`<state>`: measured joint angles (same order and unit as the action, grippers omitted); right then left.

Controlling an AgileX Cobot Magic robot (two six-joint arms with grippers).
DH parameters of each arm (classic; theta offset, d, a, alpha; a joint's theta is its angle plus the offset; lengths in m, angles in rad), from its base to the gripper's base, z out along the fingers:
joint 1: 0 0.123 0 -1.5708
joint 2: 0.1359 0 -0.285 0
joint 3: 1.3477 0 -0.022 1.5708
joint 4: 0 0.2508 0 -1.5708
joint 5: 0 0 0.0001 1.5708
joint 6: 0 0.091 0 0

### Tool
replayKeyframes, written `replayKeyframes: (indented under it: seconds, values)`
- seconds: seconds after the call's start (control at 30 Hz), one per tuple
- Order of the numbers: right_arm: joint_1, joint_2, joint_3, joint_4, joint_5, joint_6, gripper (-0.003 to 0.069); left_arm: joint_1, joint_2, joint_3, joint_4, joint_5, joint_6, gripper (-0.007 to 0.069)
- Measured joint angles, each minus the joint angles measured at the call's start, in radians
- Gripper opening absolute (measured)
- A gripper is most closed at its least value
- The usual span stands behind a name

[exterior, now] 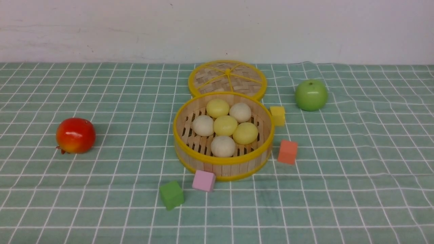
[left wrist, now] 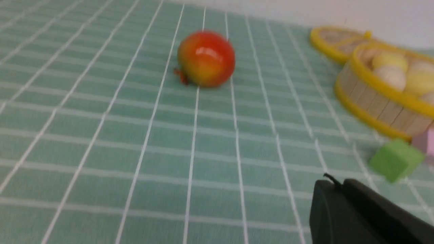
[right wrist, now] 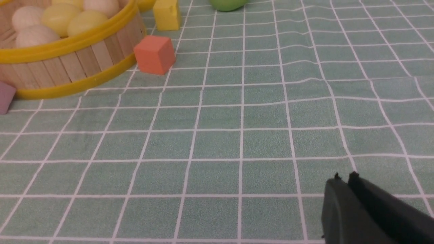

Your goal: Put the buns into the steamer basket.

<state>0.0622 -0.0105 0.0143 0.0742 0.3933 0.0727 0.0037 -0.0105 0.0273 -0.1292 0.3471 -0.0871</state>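
The steamer basket [exterior: 223, 162] stands mid-table with all the buns [exterior: 225, 125] inside it, three beige-white and three pale yellow. It also shows in the left wrist view [left wrist: 376, 105] and the right wrist view [right wrist: 71, 54], each with some buns [left wrist: 390, 75] [right wrist: 61, 15] visible. My left gripper [left wrist: 334, 184] is shut and empty, low over the cloth, well apart from the basket. My right gripper [right wrist: 344, 178] is shut and empty, over the cloth away from the basket. Neither gripper shows in the front view.
The woven lid [exterior: 227, 78] lies behind the basket. A red fruit [exterior: 75, 135] sits to the left, a green apple [exterior: 311, 95] to the right. Yellow [exterior: 277, 115], orange [exterior: 287, 152], pink [exterior: 203, 180] and green [exterior: 172, 195] cubes lie around the basket.
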Motion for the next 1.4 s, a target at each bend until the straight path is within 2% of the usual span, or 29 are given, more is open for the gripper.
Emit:
replayKeyframes:
  seconds: [0.07, 1.4]
  values:
    - [0.000, 0.000, 0.000, 0.000, 0.000, 0.000, 0.0031, 0.000, 0.000, 0.004, 0.017, 0.042, -0.011, -0.0013]
    - [0.000, 0.000, 0.000, 0.000, 0.000, 0.000, 0.0050, 0.000, 0.000, 0.004, 0.027, 0.038, -0.013, -0.0013]
